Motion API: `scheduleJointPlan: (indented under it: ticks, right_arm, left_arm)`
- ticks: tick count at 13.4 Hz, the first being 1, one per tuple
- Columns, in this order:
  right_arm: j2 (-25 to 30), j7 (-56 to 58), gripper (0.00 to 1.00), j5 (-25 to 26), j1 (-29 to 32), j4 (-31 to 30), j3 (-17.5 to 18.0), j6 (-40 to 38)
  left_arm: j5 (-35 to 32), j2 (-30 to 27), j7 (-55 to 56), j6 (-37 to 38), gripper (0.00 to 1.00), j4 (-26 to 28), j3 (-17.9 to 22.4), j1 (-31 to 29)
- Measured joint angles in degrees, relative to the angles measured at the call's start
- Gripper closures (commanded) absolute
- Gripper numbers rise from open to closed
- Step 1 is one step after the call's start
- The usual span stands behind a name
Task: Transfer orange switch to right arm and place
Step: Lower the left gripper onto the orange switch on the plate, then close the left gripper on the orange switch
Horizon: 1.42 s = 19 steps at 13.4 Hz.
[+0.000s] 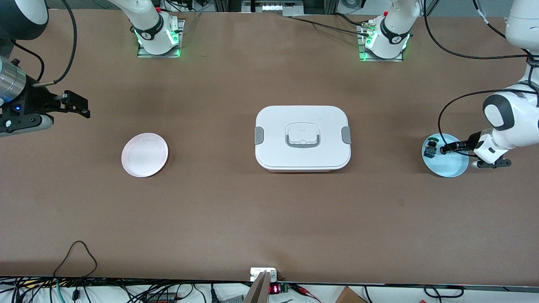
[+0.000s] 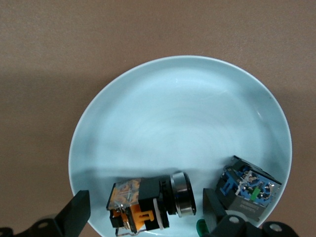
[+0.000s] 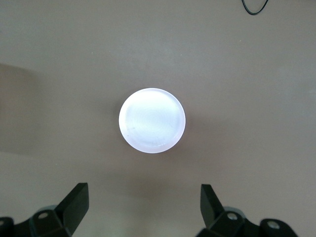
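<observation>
The orange switch [image 2: 142,205], black-bodied with orange side parts and a silver ring, lies on its side in a pale blue plate [image 2: 177,118] at the left arm's end of the table. My left gripper [image 2: 145,210] is low over that plate [image 1: 452,168], open, one finger on each side of the switch and neither touching it. In the front view the left gripper [image 1: 462,156] hides the orange switch. My right gripper [image 1: 75,105] hangs open and holds nothing, above the table at the right arm's end; the right wrist view shows the right gripper [image 3: 143,207] high above an empty pink plate.
A second small switch with green and blue parts [image 2: 248,188] lies in the same blue plate, close to one left finger. An empty pink plate [image 1: 144,155] sits toward the right arm's end. A white lidded box [image 1: 302,138] with grey latches stands mid-table.
</observation>
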State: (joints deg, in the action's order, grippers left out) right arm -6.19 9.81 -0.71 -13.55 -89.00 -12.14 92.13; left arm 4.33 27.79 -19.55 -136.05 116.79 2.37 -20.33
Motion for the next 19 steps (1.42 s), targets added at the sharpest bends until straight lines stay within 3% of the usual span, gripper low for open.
scheduleJointPlan:
  ticks: [19]
  right_arm:
    - [0.0,0.0,0.00,0.0,0.3,0.0,-0.1,0.3]
  left_arm:
    - [0.4,2.0,2.0,-2.7,0.00,0.3,0.0,0.0]
